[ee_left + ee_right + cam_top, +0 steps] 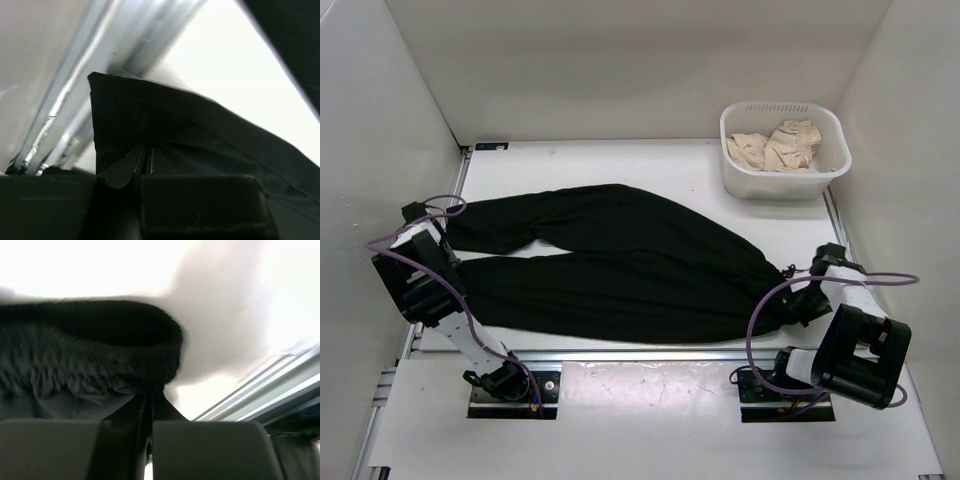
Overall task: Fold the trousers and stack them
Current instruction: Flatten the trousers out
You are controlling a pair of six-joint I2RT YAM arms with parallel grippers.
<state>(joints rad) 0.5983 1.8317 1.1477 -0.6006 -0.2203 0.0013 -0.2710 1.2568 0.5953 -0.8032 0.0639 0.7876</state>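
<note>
The black trousers lie spread flat across the white table, both legs running left and the waistband at the right. My left gripper is at the cuff of the near leg. In the left wrist view it is shut on the corner of that hem. My right gripper is at the near corner of the waist. The right wrist view shows it shut on the gathered elastic waistband.
A white tub holding beige cloth stands at the back right. White walls close in the table on three sides. A metal rail runs along the near table edge, just beside both grippers.
</note>
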